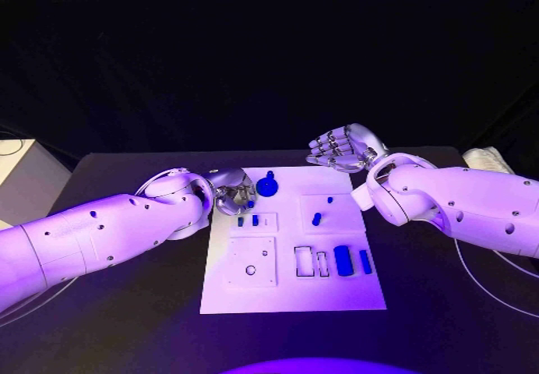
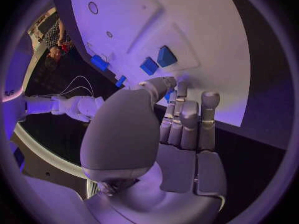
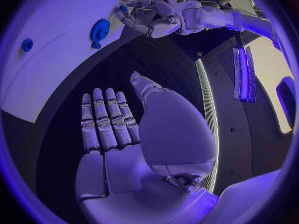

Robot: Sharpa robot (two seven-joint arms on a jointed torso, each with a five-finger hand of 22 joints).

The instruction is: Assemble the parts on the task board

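The white task board [image 1: 292,290] lies mid-table. My left hand [image 1: 233,191] is at its far left edge, with the thumb [image 2: 159,87] and fingers part open by a small blue part [image 1: 249,204], of which a sliver shows. Just on the near side of the fingertips two blue pegs [image 2: 166,56] [image 2: 148,65] stand in a raised square block [image 1: 249,221]. A round blue part [image 1: 267,185] lies beside the hand. Two more blue pegs stand in the far right block, and two blue bars [image 1: 343,261] lie near the right edge. My right hand [image 1: 346,148] hovers past the board's far edge, fingers [image 3: 106,117] straight and holding nothing.
A square plate with a small hole [image 1: 249,270] lies in the board's near left part. Outlined empty slots [image 1: 304,261] sit left of the blue bars. A white box [image 1: 22,183] stands off the table's left side, and a pale object [image 1: 485,160] lies at the far right corner.
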